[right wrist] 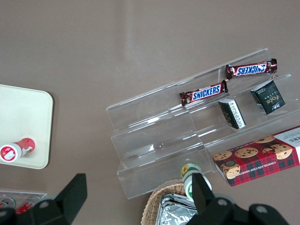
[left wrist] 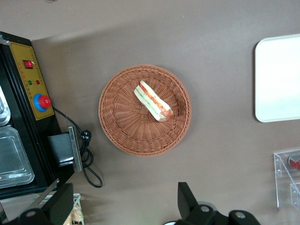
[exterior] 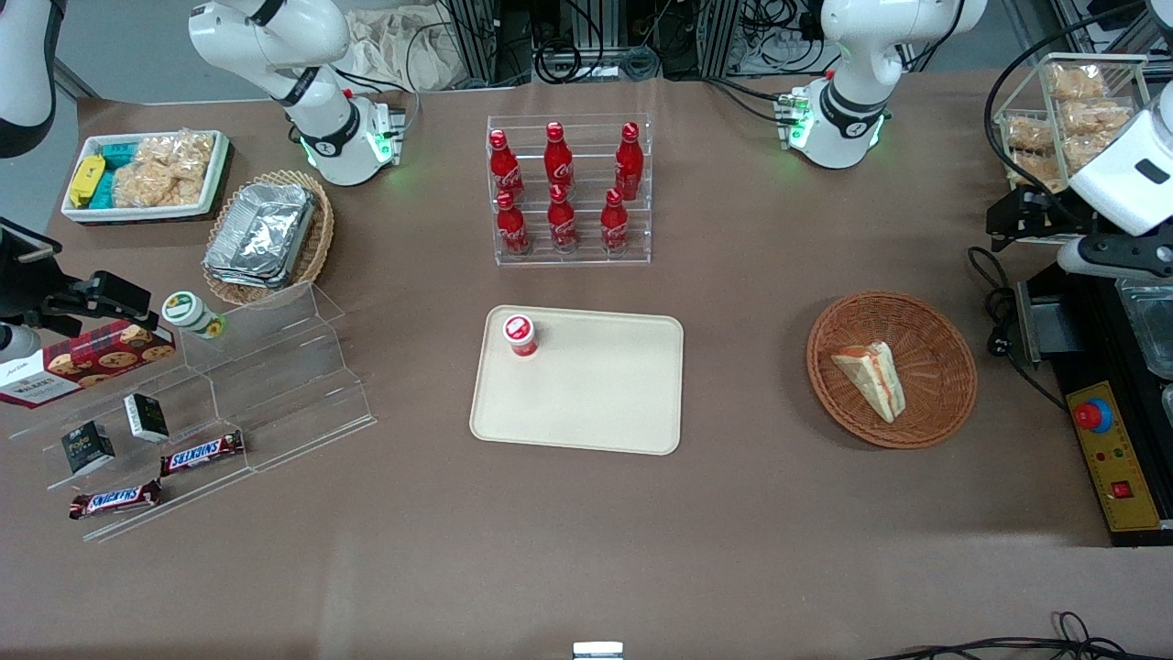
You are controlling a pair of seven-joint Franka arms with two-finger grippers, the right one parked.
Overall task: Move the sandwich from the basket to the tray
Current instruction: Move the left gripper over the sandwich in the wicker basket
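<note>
The sandwich (exterior: 871,376), a pale wedge with orange-red and green filling, lies in the reddish-brown wicker basket (exterior: 944,367). It also shows in the left wrist view (left wrist: 152,101), in the middle of the basket (left wrist: 122,117). The cream tray (exterior: 605,394) lies on the table toward the parked arm's end from the basket, and its edge shows in the left wrist view (left wrist: 281,79). A small red-capped bottle (exterior: 520,335) stands on the tray's corner. My left gripper (exterior: 1013,220) hangs high above the table, farther from the front camera than the basket. It is open and empty (left wrist: 124,206).
A black control box with a red button (exterior: 1113,458) and a black cable (exterior: 999,302) lie beside the basket. A clear case of snacks (exterior: 1072,101) stands near the gripper. A rack of red cola bottles (exterior: 568,192) stands farther back than the tray.
</note>
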